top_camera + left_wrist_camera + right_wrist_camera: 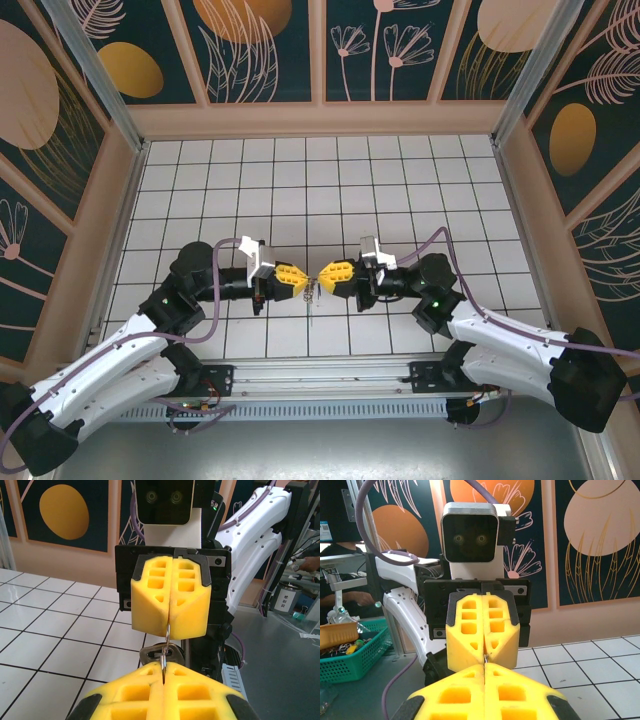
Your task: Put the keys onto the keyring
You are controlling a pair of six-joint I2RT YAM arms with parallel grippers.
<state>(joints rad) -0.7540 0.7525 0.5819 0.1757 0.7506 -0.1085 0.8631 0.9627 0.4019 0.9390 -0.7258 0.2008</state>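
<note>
- Two grippers, both closed: the left gripper (pixel 290 278) and the right gripper (pixel 333 275) meet nose to nose just below the middle of the top view, yellow fingertips nearly touching
- In the left wrist view the left gripper sits at the lower edge, its two fingers pressed together with no gap; the right gripper faces it from the centre of the frame, shut just as tightly
- One keyring (pixel 166 642): a thin silvery wire loop seen edge-on at lower centre, one end running into the seam of the left gripper's fingers and the other into the seam of the right gripper's, so both clamp it, held above the table
- One key (pixel 151 655) can be counted: pale metal, lying crosswise just behind the keyring; most of it is hidden behind the left gripper's fingers, and whether the keyring passes through its hole cannot be told
- From above, keyring and key show as a small bunch of thin metal pieces hanging from between the fingertips, too small to count parts
- In the right wrist view only a sliver of metal shows where the two pairs of fingers meet
- One white tiled table (pixel 400 180) lies under both arms
- One green basket (pixel 355 652) at the left edge of the right wrist view, cut off by the frame, its small contents unreadable
</note>
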